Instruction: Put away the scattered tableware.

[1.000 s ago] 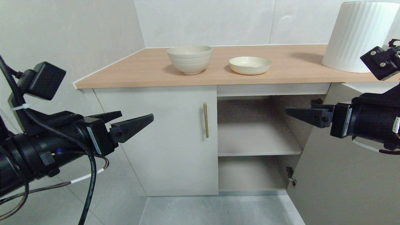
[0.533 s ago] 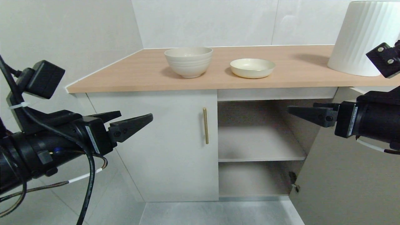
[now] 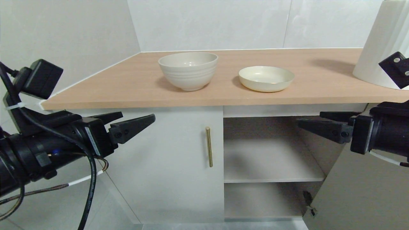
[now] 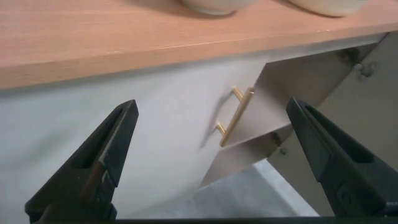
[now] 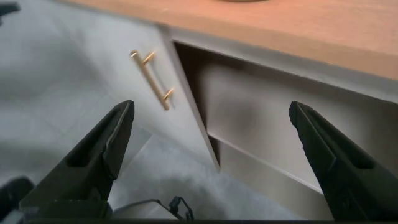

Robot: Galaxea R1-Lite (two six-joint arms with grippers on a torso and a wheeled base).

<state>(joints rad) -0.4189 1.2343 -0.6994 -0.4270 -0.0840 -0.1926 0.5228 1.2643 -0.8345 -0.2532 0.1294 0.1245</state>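
Left gripper held level at 9 o'clock, claw wide, empty. Right gripper at 3 o'clock, wide, fronting the open cabinet shelf. Bowl and dish sit on the countertop toward 12, apart.

The bowl is coloured pale beige with ribbed bands, the dish cream, the countertop light wood-grain, the handle gold, the cabinet door white.

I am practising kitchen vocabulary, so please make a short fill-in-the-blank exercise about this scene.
1. The deep bowl and the shallow dish stand on the wooden ____.
2. The cabinet door with the gold handle is ____.
3. The left gripper and the right gripper are both ____.
Missing words: countertop; closed; open.
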